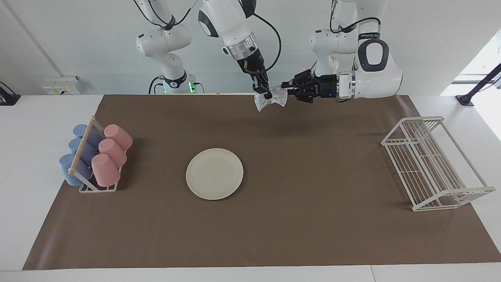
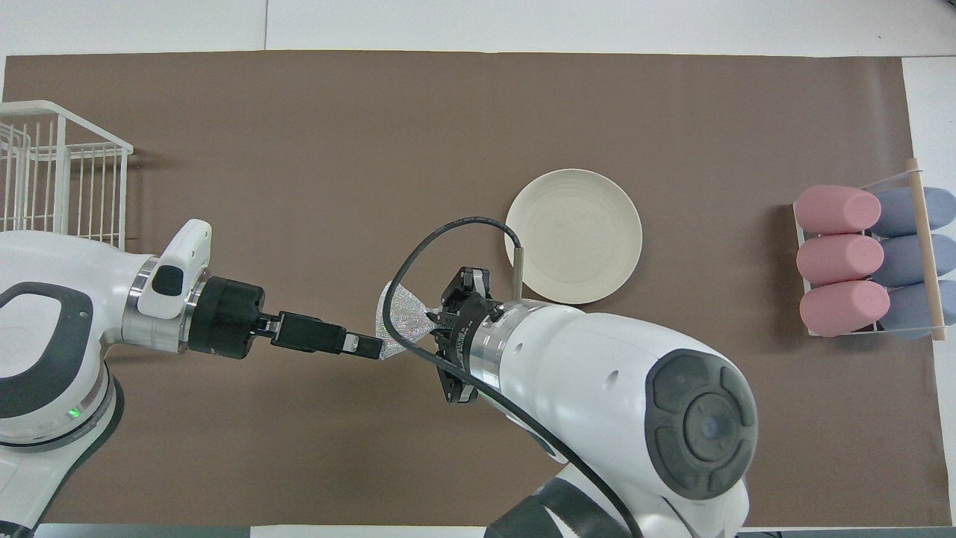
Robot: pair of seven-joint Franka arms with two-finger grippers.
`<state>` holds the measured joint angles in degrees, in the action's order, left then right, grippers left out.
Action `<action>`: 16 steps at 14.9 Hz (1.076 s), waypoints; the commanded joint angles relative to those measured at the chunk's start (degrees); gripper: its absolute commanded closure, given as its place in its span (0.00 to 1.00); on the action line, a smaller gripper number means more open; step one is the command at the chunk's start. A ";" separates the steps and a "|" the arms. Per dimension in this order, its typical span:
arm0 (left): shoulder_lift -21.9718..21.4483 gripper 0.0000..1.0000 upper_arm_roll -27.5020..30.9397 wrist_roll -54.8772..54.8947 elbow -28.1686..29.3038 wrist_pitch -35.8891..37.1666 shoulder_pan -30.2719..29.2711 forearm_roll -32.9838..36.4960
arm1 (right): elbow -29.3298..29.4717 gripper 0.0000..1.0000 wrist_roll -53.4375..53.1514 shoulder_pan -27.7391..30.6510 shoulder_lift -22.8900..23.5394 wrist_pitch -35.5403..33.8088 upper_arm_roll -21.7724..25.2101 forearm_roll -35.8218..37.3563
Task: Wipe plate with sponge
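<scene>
Up by the robots, the right gripper (image 1: 268, 95) hangs from its steeply angled arm, pinched tight on the silvery sponge (image 1: 271, 100) above the brown mat (image 1: 313, 176). The left gripper (image 1: 285, 85), reaching in level, sits at the sponge's edge; I can't tell its grip. Farther out lies the plate (image 1: 214, 173), between the cup rack (image 1: 95, 158) and the wire dish rack (image 1: 432, 162).

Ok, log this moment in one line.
phase: handover | silvery mesh sponge: airborne, held by right pincer | left pincer: beside sponge | round cream plate: unwiped
</scene>
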<state>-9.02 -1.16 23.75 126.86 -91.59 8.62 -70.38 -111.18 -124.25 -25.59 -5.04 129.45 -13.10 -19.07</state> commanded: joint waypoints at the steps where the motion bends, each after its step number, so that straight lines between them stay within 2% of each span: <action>1: -1.00 0.00 0.10 -3.61 -0.82 0.98 -2.38 4.53 | -0.79 1.00 10.74 2.99 -0.58 -2.95 -0.26 -0.18; 5: -0.38 0.00 0.10 -5.81 -2.58 -0.42 -5.63 11.65 | -3.42 1.00 26.49 9.76 0.12 -4.20 -0.26 -0.09; 8: -0.21 0.00 0.01 -8.97 -4.16 -2.36 -6.69 15.78 | -7.19 1.00 36.76 12.58 2.83 -2.11 -0.26 -0.09; 13: -0.21 0.00 0.01 -9.42 -4.51 -2.45 -6.69 17.73 | -12.74 1.00 43.21 13.55 10.56 16.50 -0.35 -0.17; 16: -0.21 0.00 0.01 -9.42 -4.51 -2.45 -6.78 17.73 | -13.45 1.00 44.61 14.52 14.87 19.52 -0.35 -0.17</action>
<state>-9.19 -0.80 15.32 122.81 -93.42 2.06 -53.96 -124.19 -82.16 -12.65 7.80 147.14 -12.70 -19.02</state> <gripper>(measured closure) 0.000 0.912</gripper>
